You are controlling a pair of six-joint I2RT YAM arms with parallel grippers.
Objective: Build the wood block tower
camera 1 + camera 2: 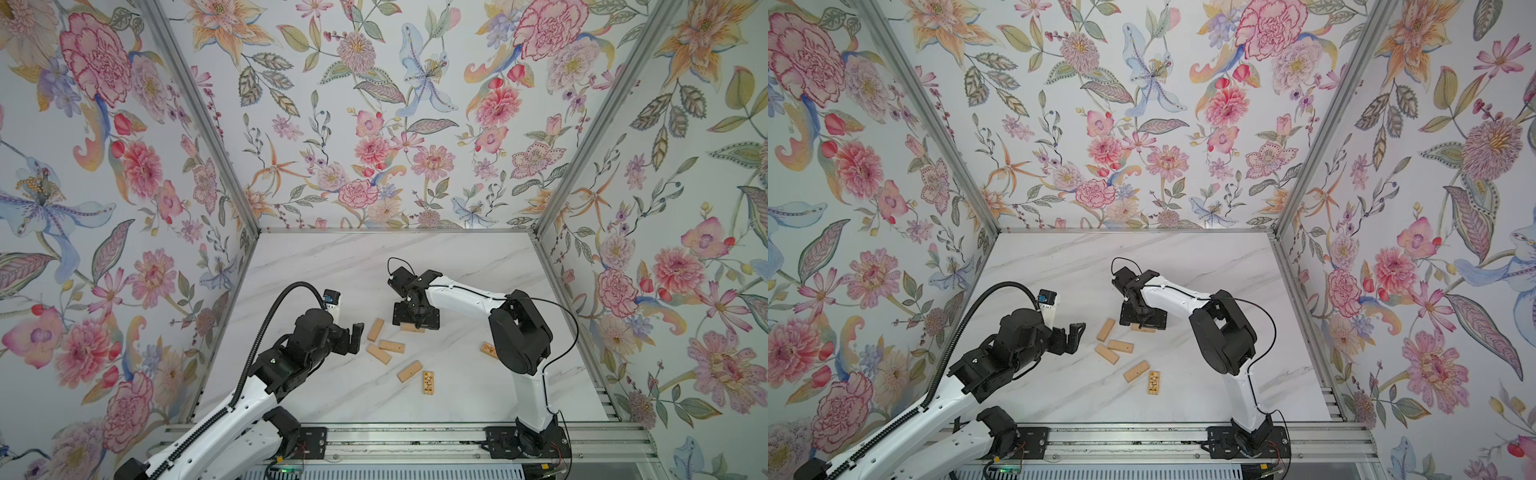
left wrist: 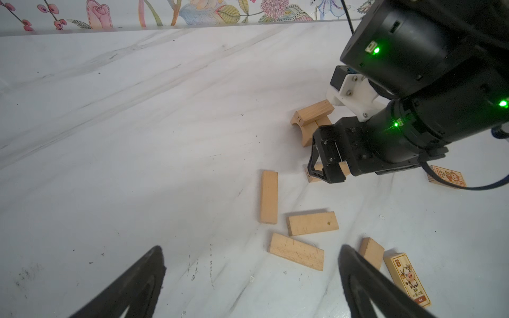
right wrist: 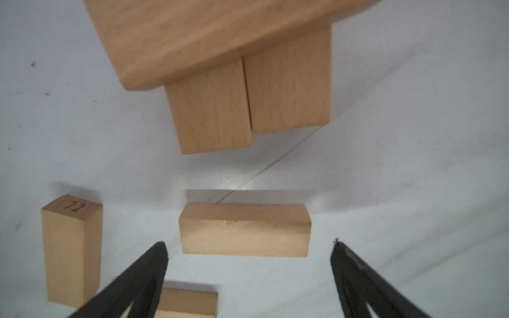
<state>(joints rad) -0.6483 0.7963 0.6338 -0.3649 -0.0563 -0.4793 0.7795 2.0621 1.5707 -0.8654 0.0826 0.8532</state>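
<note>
Wood blocks [image 1: 391, 346] lie scattered flat on the white marble table [image 1: 332, 266], and the tower [image 3: 289, 82] is barely begun: two blocks sit side by side with a third laid crosswise over them. Your right gripper [image 3: 249, 247] hangs low, its fingers spread wide and empty. A loose plain block [image 3: 245, 230] lies crosswise just ahead of the fingertips, one end facing each finger, and neither finger touches it. The tower stands just beyond that block, straight out from the fingertips. A block marked 72 [image 3: 71, 247] lies outside one finger, and another block [image 3: 187, 301] lies close by that same finger, nearer the wrist. Your left gripper [image 2: 252, 249] is also spread wide and empty, with three plain blocks just ahead of its fingertips and the tower well beyond them. The likely trouble is clearance. The right fingers look only slightly wider than the block is long, so a descent that drifts sideways could land a fingertip on top of it and shove it into the tower. A grip on the two small end faces may let the block swivel as you lift. The finger beside the neighbouring blocks could also clip one and drag it along.
</note>
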